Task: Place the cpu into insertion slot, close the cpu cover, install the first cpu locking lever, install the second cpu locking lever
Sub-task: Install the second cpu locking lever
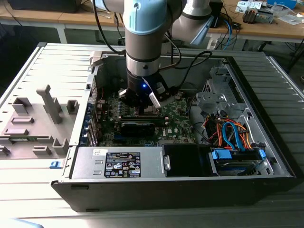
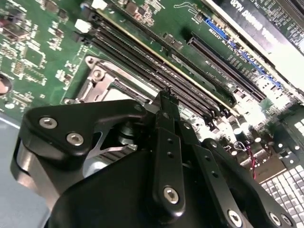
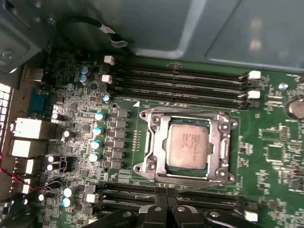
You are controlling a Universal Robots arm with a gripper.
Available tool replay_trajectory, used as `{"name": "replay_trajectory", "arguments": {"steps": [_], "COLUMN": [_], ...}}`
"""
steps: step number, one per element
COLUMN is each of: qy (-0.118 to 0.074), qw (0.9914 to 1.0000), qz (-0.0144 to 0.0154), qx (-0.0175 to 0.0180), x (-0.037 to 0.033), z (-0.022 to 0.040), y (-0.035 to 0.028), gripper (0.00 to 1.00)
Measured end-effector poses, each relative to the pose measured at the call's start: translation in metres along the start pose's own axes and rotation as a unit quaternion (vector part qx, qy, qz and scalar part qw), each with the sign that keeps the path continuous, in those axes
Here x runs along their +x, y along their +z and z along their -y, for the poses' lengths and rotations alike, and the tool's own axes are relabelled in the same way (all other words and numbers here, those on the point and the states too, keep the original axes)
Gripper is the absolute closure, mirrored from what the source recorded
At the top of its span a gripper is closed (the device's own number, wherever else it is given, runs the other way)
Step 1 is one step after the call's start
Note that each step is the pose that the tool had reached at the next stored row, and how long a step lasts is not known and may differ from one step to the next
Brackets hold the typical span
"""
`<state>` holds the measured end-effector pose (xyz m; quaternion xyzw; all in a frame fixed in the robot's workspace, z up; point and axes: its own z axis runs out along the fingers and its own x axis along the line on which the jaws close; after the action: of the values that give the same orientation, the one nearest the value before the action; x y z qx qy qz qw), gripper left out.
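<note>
In the first wrist view the cpu (image 3: 190,145) lies flat in the insertion slot (image 3: 148,167), silver-grey top facing up. The cpu cover (image 3: 221,142), a silvery frame plate, is down around it. A thin metal locking lever (image 3: 204,185) runs along the socket's edge nearest the gripper. My gripper (image 3: 164,195) is shut, its fingertips together right at that lever; whether they touch it is not clear. The second wrist view has the shut gripper (image 2: 166,95) beside a corner of the silvery socket frame (image 2: 97,78). From the exterior view, the gripper (image 1: 145,110) is low over the green motherboard (image 1: 178,118).
Long black memory slots (image 3: 180,80) flank the socket on both sides. A black card (image 1: 137,127) stands just in front of the gripper. The power supply (image 1: 118,164), the drive bay with coloured cables (image 1: 228,133) and the case walls (image 1: 95,61) hem in the board.
</note>
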<state>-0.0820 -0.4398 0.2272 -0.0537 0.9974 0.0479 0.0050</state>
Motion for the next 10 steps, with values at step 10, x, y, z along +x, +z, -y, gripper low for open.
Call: {"name": "replay_trajectory", "arguments": {"steps": [10], "qy": [0.001], "qw": [0.99995], "qz": [-0.0067], "qx": [-0.0078], "x": [0.0057], "z": [0.0003], "y": [0.0091], "gripper": [0.89]}}
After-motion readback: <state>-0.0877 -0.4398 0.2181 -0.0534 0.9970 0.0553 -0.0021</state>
